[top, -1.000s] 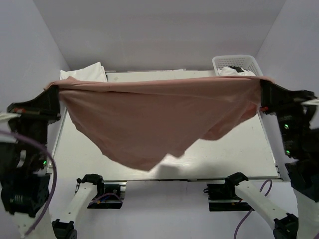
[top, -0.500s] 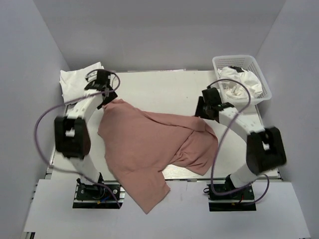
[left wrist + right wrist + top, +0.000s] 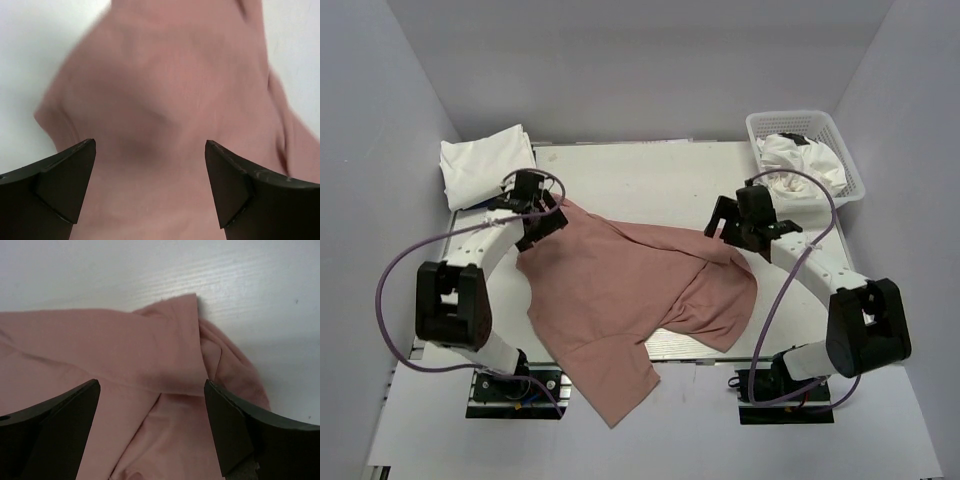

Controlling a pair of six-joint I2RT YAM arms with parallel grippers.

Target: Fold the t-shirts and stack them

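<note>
Top external: left end effector [image 3: 545, 225], right end effector [image 3: 720, 222] gape above t-shirt [image 3: 620, 290].

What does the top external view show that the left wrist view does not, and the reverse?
Only top external: the whole pink t-shirt, crumpled, reaching past the near edge of the table; the white folded t-shirt far left; the basket far right. Only left wrist: close creases under the left gripper, jaws wide apart, holding nothing. Both: pink cloth lying on the white table.
</note>
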